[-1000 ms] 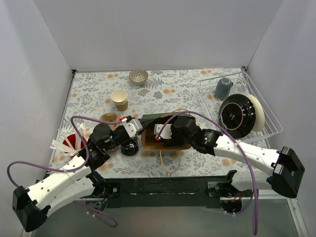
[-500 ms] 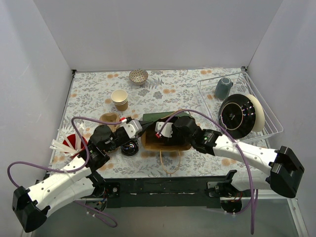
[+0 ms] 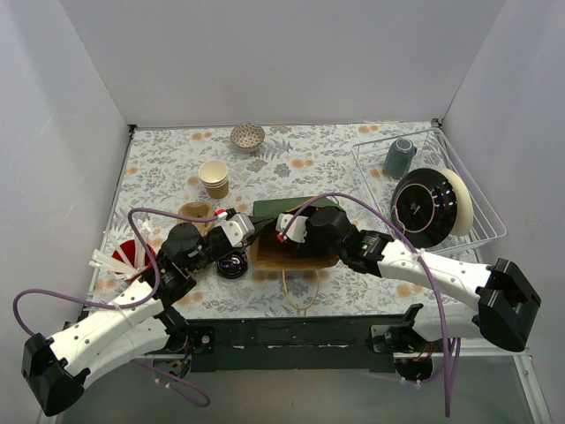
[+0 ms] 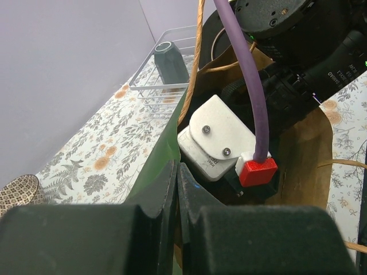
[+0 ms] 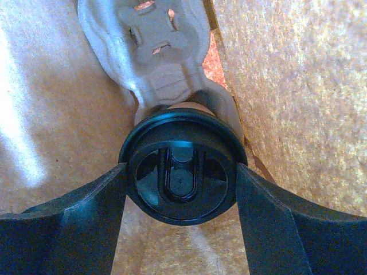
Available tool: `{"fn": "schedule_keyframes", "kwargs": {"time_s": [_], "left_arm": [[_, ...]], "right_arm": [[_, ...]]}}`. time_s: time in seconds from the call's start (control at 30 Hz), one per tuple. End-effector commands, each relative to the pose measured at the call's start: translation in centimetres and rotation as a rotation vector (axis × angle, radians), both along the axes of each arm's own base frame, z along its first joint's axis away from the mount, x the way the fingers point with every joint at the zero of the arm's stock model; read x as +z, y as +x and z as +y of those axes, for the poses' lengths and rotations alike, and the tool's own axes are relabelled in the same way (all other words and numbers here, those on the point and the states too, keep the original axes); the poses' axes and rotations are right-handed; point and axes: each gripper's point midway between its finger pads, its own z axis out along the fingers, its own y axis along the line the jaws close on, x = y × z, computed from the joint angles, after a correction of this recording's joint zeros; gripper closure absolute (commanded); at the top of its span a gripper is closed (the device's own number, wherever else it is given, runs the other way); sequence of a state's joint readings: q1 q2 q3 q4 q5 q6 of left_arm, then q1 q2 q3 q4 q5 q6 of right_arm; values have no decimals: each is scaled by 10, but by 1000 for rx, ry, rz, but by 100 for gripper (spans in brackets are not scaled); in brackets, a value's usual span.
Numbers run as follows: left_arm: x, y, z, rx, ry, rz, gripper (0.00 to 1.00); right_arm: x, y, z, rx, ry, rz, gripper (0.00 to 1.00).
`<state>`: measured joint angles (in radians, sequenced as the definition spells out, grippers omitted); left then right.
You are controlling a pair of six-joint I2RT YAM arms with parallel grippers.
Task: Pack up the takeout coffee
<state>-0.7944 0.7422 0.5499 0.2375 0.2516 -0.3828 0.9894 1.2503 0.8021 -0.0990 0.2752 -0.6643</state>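
The takeout coffee (image 5: 181,176) shows in the right wrist view as a round black sip lid with a sliver of tan cup behind it. My right gripper (image 5: 180,179) is shut on it, one finger on each side of the lid, inside the brown interior of the green paper bag (image 3: 291,208). In the top view the right gripper (image 3: 297,238) reaches into the bag's mouth and the cup is hidden. My left gripper (image 3: 245,228) is shut on the bag's green edge (image 4: 157,154), its jaws pressed together in the left wrist view (image 4: 176,179).
A spare black lid (image 3: 232,263) lies by the left arm. A stack of paper cups (image 3: 214,178) and a patterned bowl (image 3: 247,136) stand at the back. A wire rack (image 3: 459,177) at the right holds a grey-blue mug (image 3: 399,156) and a black plate (image 3: 422,205).
My right gripper has shifted slightly left and back inside the bag with the coffee. More of the bag's green side now shows. The left gripper keeps its hold.
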Motion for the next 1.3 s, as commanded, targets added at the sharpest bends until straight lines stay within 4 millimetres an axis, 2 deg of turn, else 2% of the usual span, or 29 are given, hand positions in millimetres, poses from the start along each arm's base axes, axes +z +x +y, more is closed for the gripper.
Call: {"fn": "schedule_keyframes", "kwargs": {"time_s": [0.0,0.23,0.3,0.4,0.77,1.27], "left_arm": [[1,-2,1,-1,12,8,100],[3,-4,-1,-17,12,11,100],[5,-5,0,-19,8,9,100],[7,-6,-1,-24,2,13,100],[3,-8,-3,-40,-9,41,100],[9,1,-1,20,-114,135,100]], "right_arm": [[28,11,17,-8,104,-44,88],[18,7,20,54,53,-22,85],[12,10,16,41,11,-22,85],[15,16,17,31,1,-46,84],[11,25,28,27,74,-31,84],[-5,35,30,37,110,-5,85]]}}
